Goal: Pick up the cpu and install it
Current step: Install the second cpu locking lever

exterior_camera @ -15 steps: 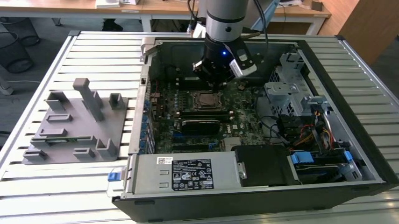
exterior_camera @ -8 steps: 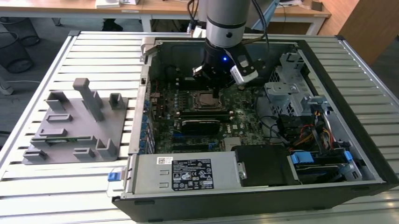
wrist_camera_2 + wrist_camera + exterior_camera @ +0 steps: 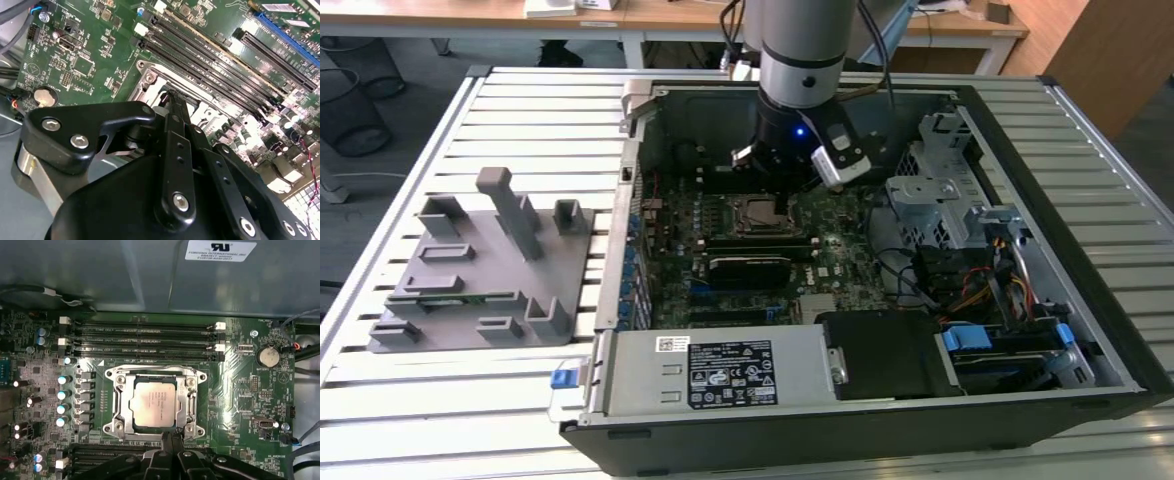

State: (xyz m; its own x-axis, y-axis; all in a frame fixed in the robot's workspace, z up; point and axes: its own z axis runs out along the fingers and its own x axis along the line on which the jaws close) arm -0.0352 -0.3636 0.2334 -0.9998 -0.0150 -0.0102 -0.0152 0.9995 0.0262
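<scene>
Inside the motherboard socket (image 3: 154,402), the cpu (image 3: 152,402) is lying flat, metal top facing up (square, no long axis); the gripper (image 3: 170,439) is hovering closed, empty, at its edge.

My work surface (image 3: 520,100) is a slatted pale metal top. An open computer case (image 3: 854,420) lies flat on it, covering most of the side toward the exterior view's right and reaching the near edge. A grey fixture block (image 3: 480,270) with upright posts sits directly on the slats beside the case, near the opposite edge.
</scene>
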